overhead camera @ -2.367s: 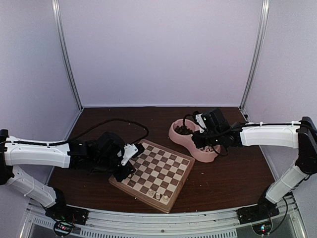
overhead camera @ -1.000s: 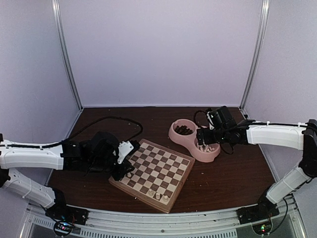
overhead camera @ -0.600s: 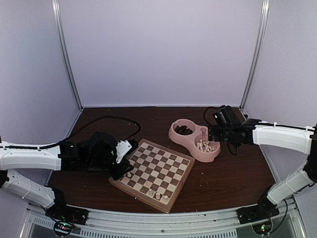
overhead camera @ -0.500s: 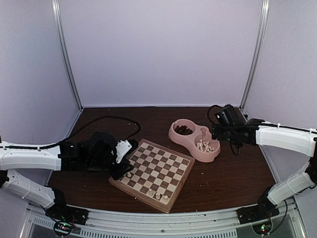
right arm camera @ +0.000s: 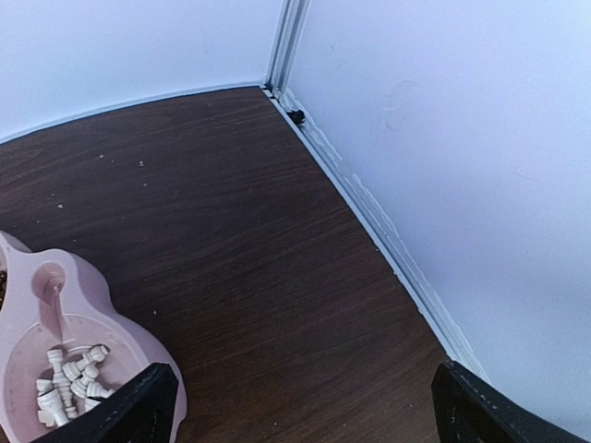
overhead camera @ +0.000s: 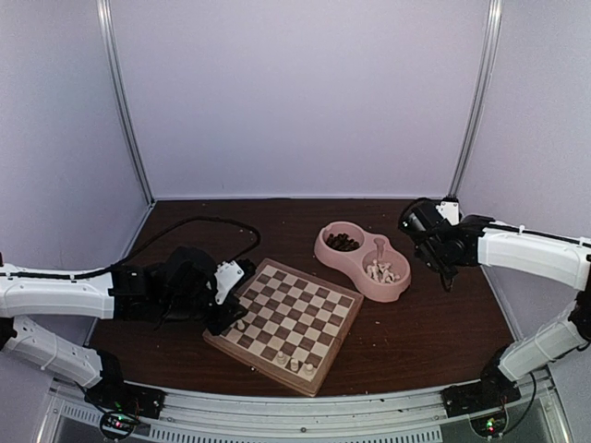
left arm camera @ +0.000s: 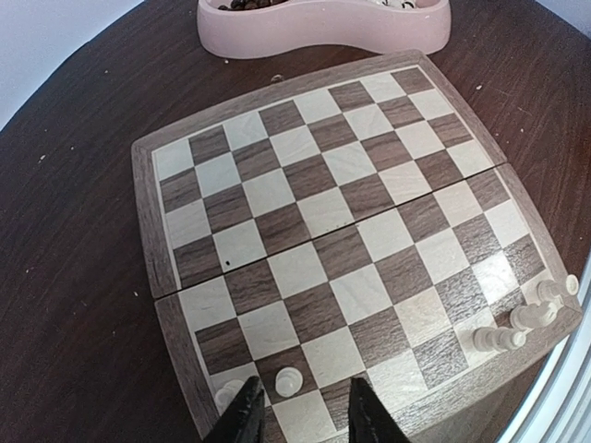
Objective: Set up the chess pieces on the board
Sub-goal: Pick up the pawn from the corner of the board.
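Observation:
The board (overhead camera: 259, 366) lies between the arms. The cream chess pieces on it are few. One (left arm camera: 289, 380) stands free on a square in the second row from the near edge, just ahead of my left gripper (left arm camera: 305, 408), which is open, one finger on each side of that square. A second piece (left arm camera: 227, 395) is on the edge square beside it. Three more (left arm camera: 527, 317) line the nearest row's right end. My right gripper (right arm camera: 309, 411) is wide open and holds nothing, hovering over bare table to the right of the pink bowl (right arm camera: 138, 340). Loose cream pieces (right arm camera: 66, 376) lie in that bowl.
The pink double bowl (overhead camera: 325, 251) sits behind the board's right side, dark brown pieces (overhead camera: 342, 243) in its far-left cup, cream ones (overhead camera: 383, 272) in the other. The booth wall and its floor strip (right arm camera: 388, 242) run close by on the right. A black cable (overhead camera: 199, 224) trails behind the left arm.
My right gripper has pulled away from the bowl toward the right wall, now wide open. My left gripper has opened a little and left a cream piece standing.

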Controlling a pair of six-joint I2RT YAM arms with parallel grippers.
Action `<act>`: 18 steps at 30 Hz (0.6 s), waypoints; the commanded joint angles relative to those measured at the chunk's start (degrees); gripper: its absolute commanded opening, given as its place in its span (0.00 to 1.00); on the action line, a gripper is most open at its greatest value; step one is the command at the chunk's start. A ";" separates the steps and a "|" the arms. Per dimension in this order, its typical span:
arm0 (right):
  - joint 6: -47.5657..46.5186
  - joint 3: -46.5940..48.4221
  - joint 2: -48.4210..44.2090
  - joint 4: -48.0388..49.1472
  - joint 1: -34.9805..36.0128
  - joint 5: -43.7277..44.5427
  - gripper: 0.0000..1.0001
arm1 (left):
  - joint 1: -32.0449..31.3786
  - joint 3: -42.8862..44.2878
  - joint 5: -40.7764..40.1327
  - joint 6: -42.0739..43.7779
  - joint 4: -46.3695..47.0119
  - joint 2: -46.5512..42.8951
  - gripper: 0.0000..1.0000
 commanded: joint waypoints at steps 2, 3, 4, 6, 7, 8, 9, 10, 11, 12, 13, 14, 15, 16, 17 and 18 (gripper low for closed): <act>13.19 3.49 0.93 -13.53 -0.53 8.63 1.00 | -0.32 -0.78 -2.41 -1.11 2.52 -1.52 0.34; 16.84 4.25 1.13 -16.91 -0.65 9.58 1.00 | -0.29 -0.92 -2.69 -1.21 2.64 -1.54 0.34; 20.22 4.94 1.22 -20.47 -0.90 10.14 1.00 | -0.22 -1.04 -2.91 -1.32 2.75 -1.55 0.34; 26.08 6.27 1.26 -25.52 -1.94 9.36 1.00 | -0.23 -1.07 -3.15 -1.36 2.89 -1.31 0.35; 26.90 7.10 1.20 -27.53 -2.96 7.86 1.00 | -0.24 -0.95 -3.17 -1.41 2.78 -1.08 0.35; 25.92 7.81 0.91 -28.08 -3.90 6.24 1.00 | -0.24 -0.79 -3.15 -1.52 2.60 -0.91 0.35; 25.08 8.19 0.34 -28.12 -4.62 5.01 1.00 | -0.24 -0.66 -3.07 -1.69 2.51 -0.78 0.35; 24.83 8.33 -0.41 -28.53 -5.35 4.05 0.99 | -0.24 -0.63 -3.01 -1.90 2.37 -0.80 0.35; 25.92 8.04 -1.90 -29.58 -6.00 3.23 0.98 | -0.23 -0.70 -2.92 -1.97 2.42 -0.88 0.35; 27.54 7.63 -3.28 -30.79 -7.42 1.95 0.98 | -0.21 -0.78 -2.92 -2.08 2.50 -0.99 0.35; 28.88 6.99 -4.72 -31.66 -8.52 -0.07 0.97 | -0.22 -0.80 -2.96 -2.02 2.41 -1.20 0.35; 30.53 6.14 -6.39 -32.61 -10.93 -2.23 0.95 | -0.24 -0.81 -2.92 -2.06 2.32 -1.38 0.35; 32.62 4.91 -8.12 -33.30 -13.00 -4.60 0.94 | -0.24 -0.81 -2.89 -2.09 2.32 -1.55 0.35; 33.92 3.17 -9.87 -33.20 -15.16 -7.57 0.92 | -0.24 -0.88 -2.80 -2.17 2.28 -1.74 0.35; 35.17 1.38 -11.79 -33.17 -17.26 -9.73 0.91 | -0.19 -0.97 -2.70 -2.24 2.35 -1.92 0.36; 36.55 -0.82 -13.50 -33.03 -19.17 -11.77 0.91 | -0.17 -1.06 -2.66 -2.29 2.41 -2.02 0.35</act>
